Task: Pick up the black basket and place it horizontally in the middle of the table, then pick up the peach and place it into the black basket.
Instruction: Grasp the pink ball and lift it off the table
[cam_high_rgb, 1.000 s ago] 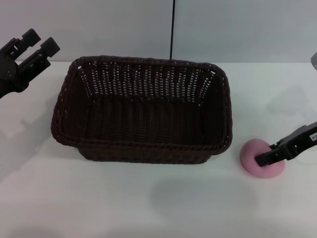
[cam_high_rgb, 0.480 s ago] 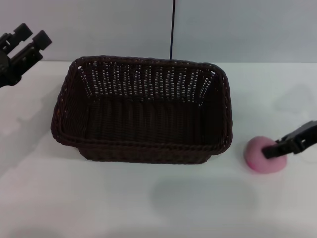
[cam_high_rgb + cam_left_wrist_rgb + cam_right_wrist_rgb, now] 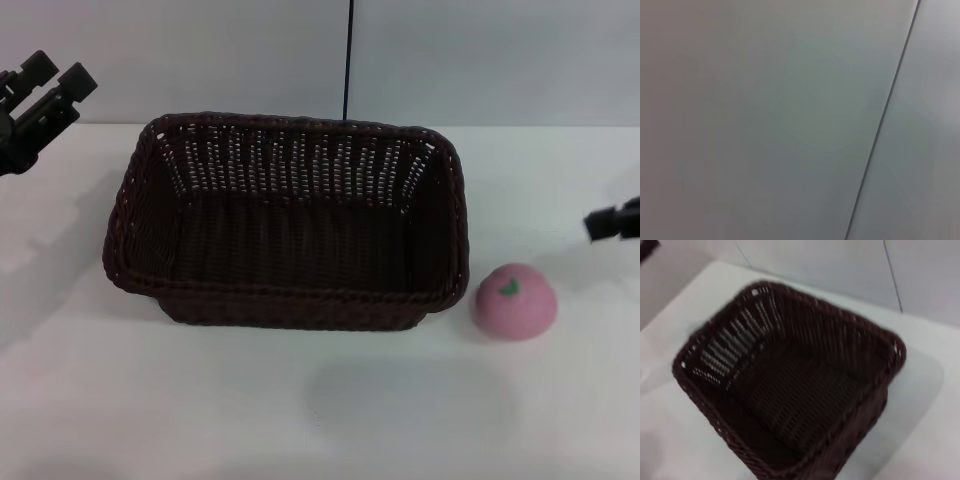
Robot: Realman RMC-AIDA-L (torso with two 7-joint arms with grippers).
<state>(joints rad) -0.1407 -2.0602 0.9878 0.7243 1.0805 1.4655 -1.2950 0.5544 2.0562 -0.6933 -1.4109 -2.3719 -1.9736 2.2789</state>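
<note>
Plain white table (image 3: pixel 300 420) up front, pale grey wall behind with a thin dark seam running down it. Black basket (image 3: pixel 287 222) sitting open side up about mid-table, long side across the head view, nothing inside it. Same basket (image 3: pixel 790 380) filling most of the right wrist view, seen from above at an angle.

Peach (image 3: pixel 514 301) resting on the table just beside the basket's near right corner — not in it, and nothing touching it, leaf mark facing up. Right gripper (image 3: pixel 612 221) barely poking in at the right edge of the head view, above and off to the right of the peach, clear of it and holding nothing. Can't tell how far open it is — only a dark tip showing.

Left gripper (image 3: pixel 52 84) way over at the far left, raised near the back edge of the table, well apart from the basket. Two fingers spread with a visible gap, nothing between them. Left wrist view just showing blank wall and that dark seam.
</note>
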